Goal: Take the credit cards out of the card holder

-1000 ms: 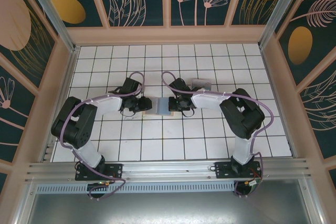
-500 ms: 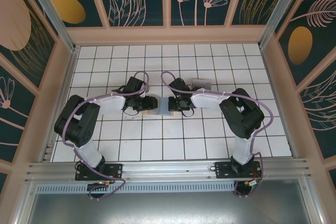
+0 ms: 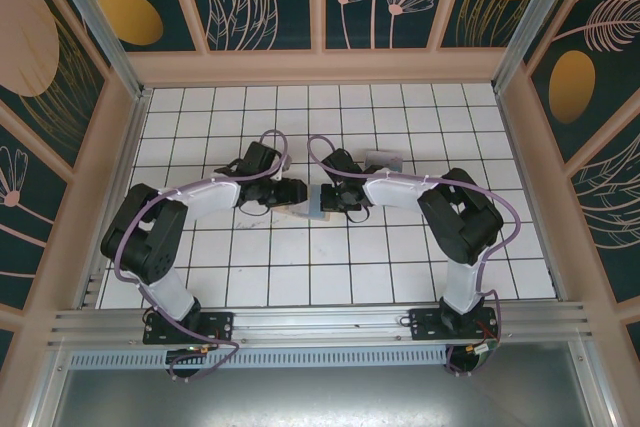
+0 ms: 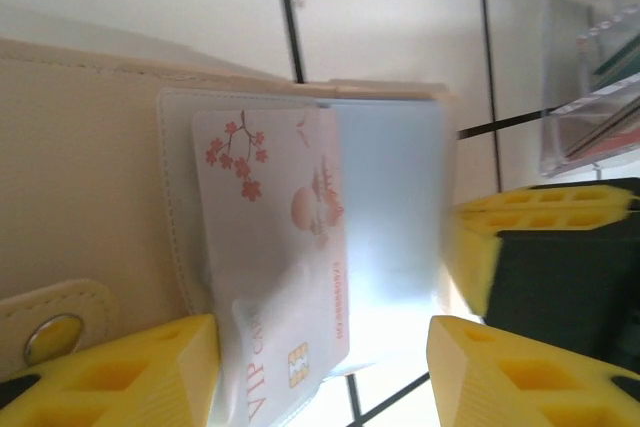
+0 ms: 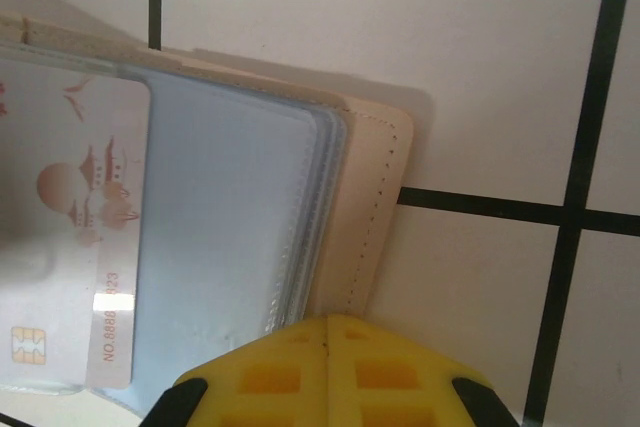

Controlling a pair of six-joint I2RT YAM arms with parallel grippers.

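The left gripper point(image 4: 320, 352) is standing about half open, its yellow fingers on both sides of a white VIP card point(image 4: 270, 237) and gripping nothing. The right gripper point(image 5: 326, 332) is closed on the edge of the card holder point(image 5: 375, 197). The holder is lying open on the tiled table point(image 5: 480, 67), between both grippers. The card is sitting inside its clear sleeve, so I judge that no card is out yet. Further back, a clear tray point(image 4: 590, 67) is standing.

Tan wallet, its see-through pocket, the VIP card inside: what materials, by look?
Tan folding card holder: leather or faux leather, matte, stitched edge. Clear card sleeve: soft glossy plastic, glare shows. White blossom-print VIP card: likely rigid plastic, gold chip.
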